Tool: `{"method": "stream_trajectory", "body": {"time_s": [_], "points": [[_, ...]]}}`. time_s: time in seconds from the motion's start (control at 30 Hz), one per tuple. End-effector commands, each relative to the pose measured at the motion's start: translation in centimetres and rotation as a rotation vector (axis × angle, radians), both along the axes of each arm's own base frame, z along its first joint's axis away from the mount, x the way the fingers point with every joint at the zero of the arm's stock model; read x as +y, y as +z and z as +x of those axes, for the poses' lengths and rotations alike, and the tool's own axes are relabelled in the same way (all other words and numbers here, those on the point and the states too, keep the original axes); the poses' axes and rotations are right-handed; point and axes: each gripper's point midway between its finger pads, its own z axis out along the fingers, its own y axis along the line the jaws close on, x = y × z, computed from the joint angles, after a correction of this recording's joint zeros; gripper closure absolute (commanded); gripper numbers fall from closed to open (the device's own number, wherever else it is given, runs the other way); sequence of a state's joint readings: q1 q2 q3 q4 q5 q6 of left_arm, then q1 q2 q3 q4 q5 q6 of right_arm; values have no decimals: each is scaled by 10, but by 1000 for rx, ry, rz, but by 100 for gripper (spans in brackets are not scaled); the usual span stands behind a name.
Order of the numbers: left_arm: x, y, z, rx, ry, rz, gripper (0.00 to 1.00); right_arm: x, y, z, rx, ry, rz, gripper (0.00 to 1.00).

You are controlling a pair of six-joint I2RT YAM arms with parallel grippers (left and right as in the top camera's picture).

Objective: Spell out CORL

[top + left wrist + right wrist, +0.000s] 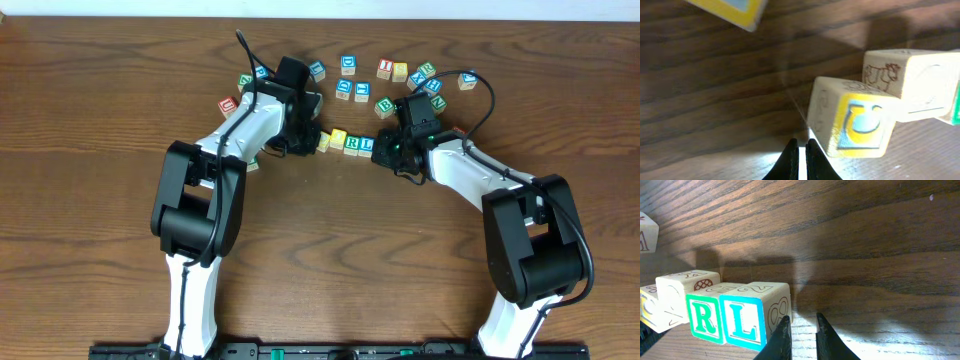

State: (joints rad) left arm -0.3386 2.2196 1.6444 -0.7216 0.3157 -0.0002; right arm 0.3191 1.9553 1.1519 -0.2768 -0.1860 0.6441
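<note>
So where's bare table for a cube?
Free: the wooden table between the left arm and right arm, robot-side of the row of four wooden letter cubes, plus its left and right ends. Crowded: the arc of loose coloured cubes beyond the row.

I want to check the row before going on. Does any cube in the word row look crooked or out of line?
Yes. The C cube at the row's left end sits turned at an angle to its neighbour. The R cube and L cube stand flush and straight.
</note>
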Motion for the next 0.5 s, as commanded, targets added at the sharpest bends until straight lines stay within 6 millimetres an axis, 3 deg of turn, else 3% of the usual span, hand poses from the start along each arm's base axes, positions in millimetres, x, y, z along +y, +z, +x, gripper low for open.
{"method": "stream_trajectory", "body": {"time_s": [0.0, 0.47], "points": [[-7, 13, 2, -4, 1, -44, 92, 2, -1, 2, -1, -3, -8, 88], [0, 14, 21, -77, 33, -19, 92, 2, -1, 2, 0, -3, -8, 88]]}}
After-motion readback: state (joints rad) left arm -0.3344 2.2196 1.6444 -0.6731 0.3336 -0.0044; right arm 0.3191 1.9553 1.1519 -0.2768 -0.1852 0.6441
